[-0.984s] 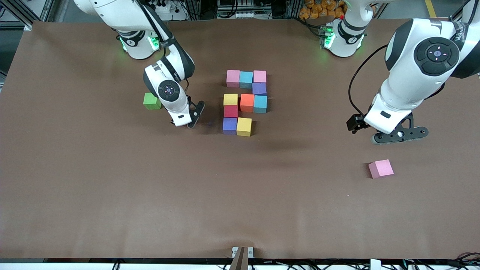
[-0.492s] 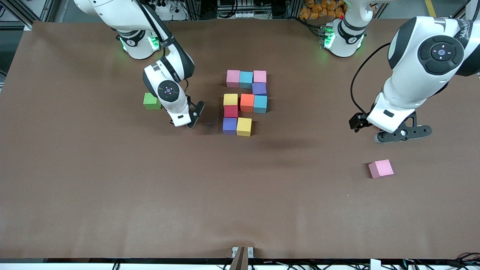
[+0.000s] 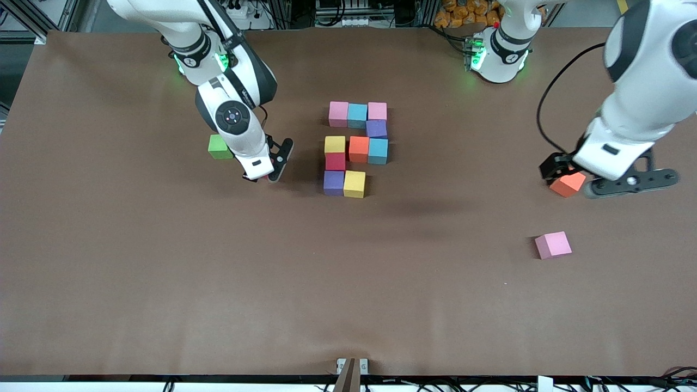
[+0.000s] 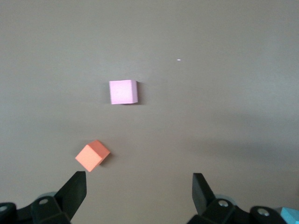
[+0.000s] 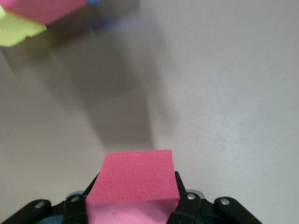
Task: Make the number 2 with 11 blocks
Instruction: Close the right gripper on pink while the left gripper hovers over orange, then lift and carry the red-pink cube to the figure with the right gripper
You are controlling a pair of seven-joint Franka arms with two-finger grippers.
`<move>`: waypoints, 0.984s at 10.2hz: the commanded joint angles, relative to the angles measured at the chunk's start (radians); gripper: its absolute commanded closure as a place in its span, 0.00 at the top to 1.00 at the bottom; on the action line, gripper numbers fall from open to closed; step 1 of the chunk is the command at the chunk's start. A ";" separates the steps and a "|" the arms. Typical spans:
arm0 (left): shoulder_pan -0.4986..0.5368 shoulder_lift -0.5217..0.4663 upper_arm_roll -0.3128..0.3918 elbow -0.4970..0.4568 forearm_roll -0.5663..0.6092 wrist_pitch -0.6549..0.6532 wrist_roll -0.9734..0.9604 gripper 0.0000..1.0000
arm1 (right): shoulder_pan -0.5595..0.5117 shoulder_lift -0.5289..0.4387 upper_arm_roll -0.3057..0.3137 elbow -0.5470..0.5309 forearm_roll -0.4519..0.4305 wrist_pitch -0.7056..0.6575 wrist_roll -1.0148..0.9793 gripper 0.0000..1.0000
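No text, label, brand name, number or sign can be read anywhere in these views. The blocks show plain coloured faces with no printing, the table covering is bare of markings, and the arms carry only small marks too fine to make out as letters.

Ten-cube partial number 2 point(image 3: 356, 148) — stray pink cube point(image 3: 553, 244)
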 commanded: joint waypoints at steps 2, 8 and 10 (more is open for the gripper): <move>0.064 -0.023 -0.005 0.032 -0.025 -0.046 0.077 1.00 | 0.040 0.001 0.001 0.157 -0.041 -0.101 0.000 0.48; 0.114 -0.026 -0.005 0.032 -0.034 -0.045 0.183 1.00 | 0.208 0.214 -0.047 0.475 -0.055 -0.110 0.014 0.48; 0.117 -0.026 -0.005 0.041 -0.037 -0.045 0.199 1.00 | 0.239 0.274 -0.053 0.550 -0.050 -0.110 0.014 0.48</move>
